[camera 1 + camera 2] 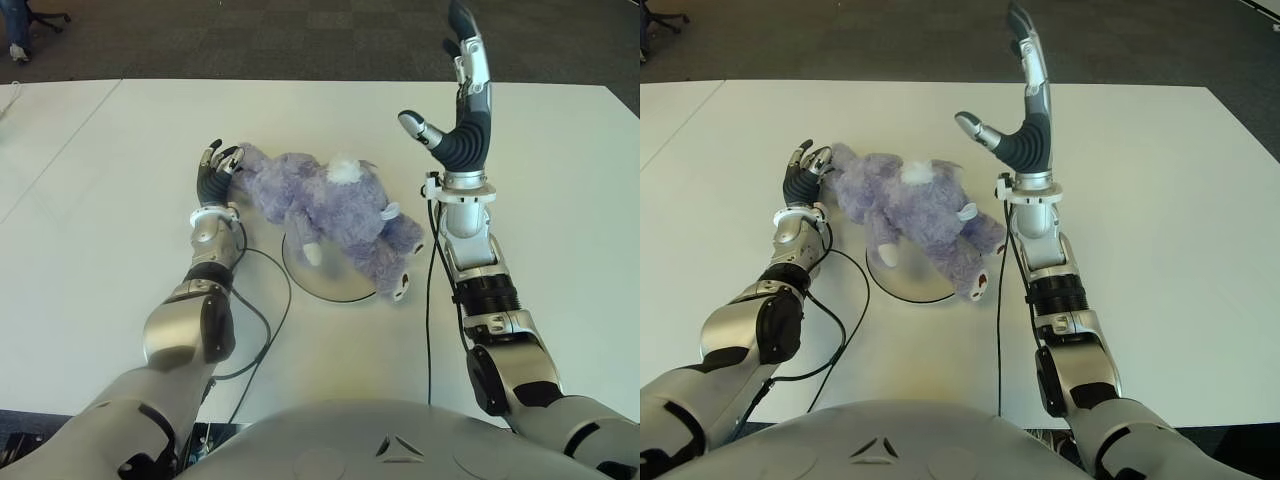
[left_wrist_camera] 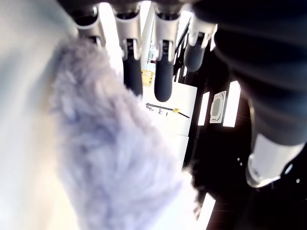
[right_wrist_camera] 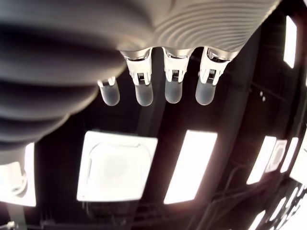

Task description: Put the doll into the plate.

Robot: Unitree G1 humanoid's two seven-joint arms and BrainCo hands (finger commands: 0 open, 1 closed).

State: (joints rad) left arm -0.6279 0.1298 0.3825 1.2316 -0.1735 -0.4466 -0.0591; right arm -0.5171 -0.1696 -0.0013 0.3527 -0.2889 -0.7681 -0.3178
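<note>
White tabletop (image 1: 560, 200) is being shown beneath both arms, with dark carpet beyond its far edge. The purple plush doll (image 1: 325, 205) is being seen lying across the round plate (image 1: 335, 282), its head end stretching off the rim toward the left hand (image 1: 214, 172). That hand's fingers (image 2: 163, 72) are being held loosely extended beside the fur (no grip is being made). The right hand (image 1: 462, 110) is being held upright, right of the doll, fingers straightened and holding nothing.
</note>
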